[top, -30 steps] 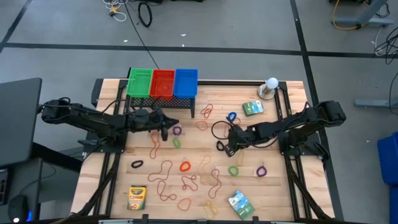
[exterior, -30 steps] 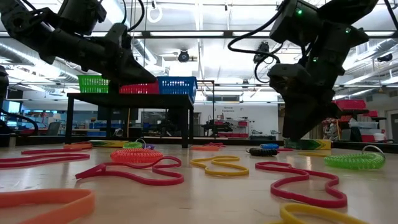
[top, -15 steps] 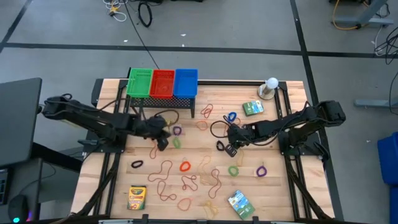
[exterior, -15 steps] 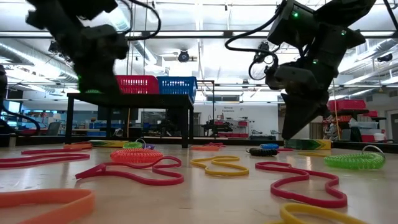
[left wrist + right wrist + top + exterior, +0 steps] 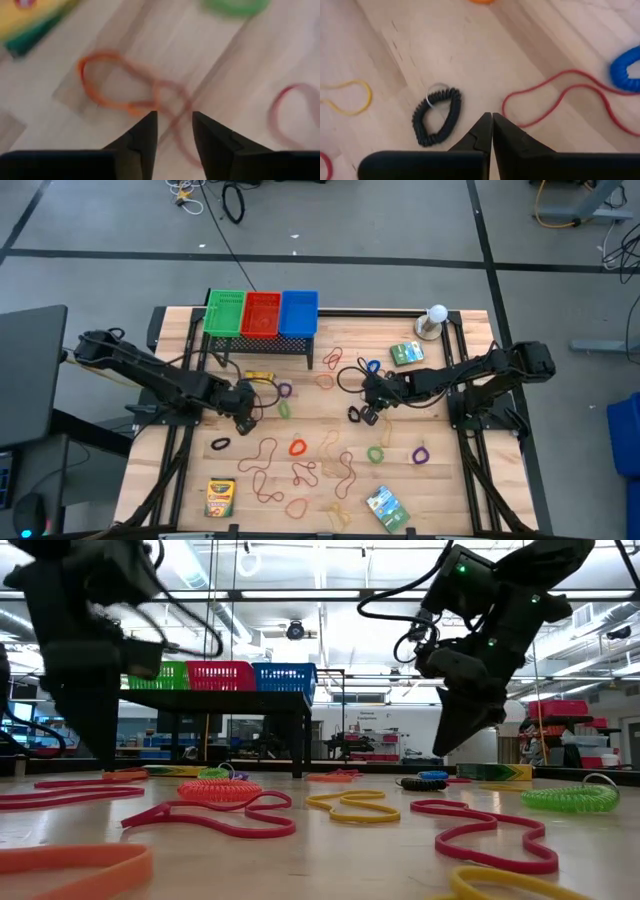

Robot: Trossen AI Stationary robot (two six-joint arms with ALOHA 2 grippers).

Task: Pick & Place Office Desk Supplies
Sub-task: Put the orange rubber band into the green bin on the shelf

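Over the wooden slatted table (image 5: 180, 480), the left gripper (image 5: 173, 125) hangs with its dark fingers parted and empty above a thin orange rubber-band loop (image 5: 120, 85) lying flat on the wood. Toward the middle, other coloured loops are scattered. The right gripper (image 5: 492, 125) hovers with its fingers pressed together, holding nothing, just beside a black coiled loop (image 5: 436, 122) on the table.

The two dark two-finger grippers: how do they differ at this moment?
The left gripper has a gap between its fingers and hovers over a thin orange rubber-band loop. The right gripper has its fingers pressed together, empty, beside a black coiled loop. Both point down at the wooden table and hold nothing.
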